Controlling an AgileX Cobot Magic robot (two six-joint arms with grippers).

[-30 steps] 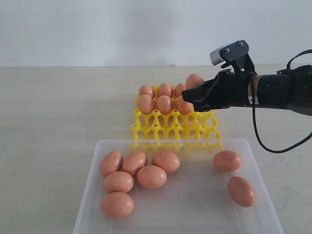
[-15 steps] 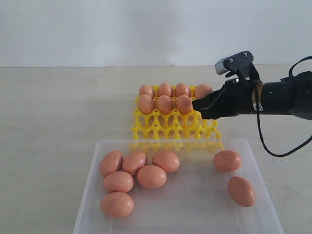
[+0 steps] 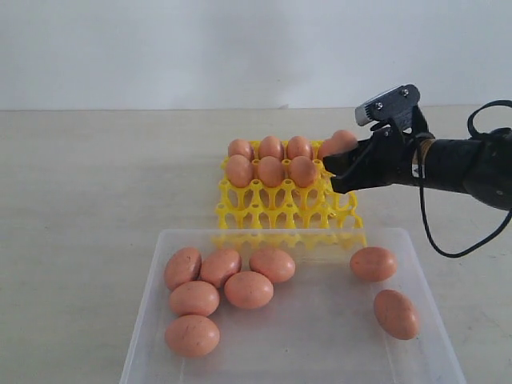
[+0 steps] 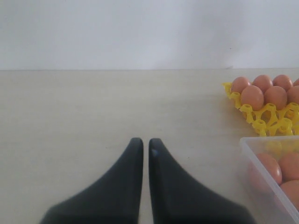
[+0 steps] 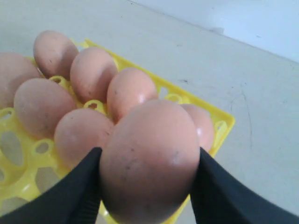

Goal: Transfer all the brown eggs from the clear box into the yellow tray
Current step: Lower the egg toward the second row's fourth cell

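Placement step: right gripper (image 5: 147, 161) clamps speckled brown oval egg (image 3: 342, 142) above bright yellow plastic lattice tray (image 3: 280, 212); next, lower into empty cup, release gently.

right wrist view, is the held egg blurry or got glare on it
Right wrist view: the gripped brown egg looks slightly soft, with a small pale highlight but no harsh glare. Left wrist view: the left tool is dark and soft-edged. Exterior view: even, soft light.

Wall (image 3: 160, 48): plain white, seen across the upper frame. Table (image 3: 96, 176): pale beige, matte, evenly lit, spread across the middle and lower frame.
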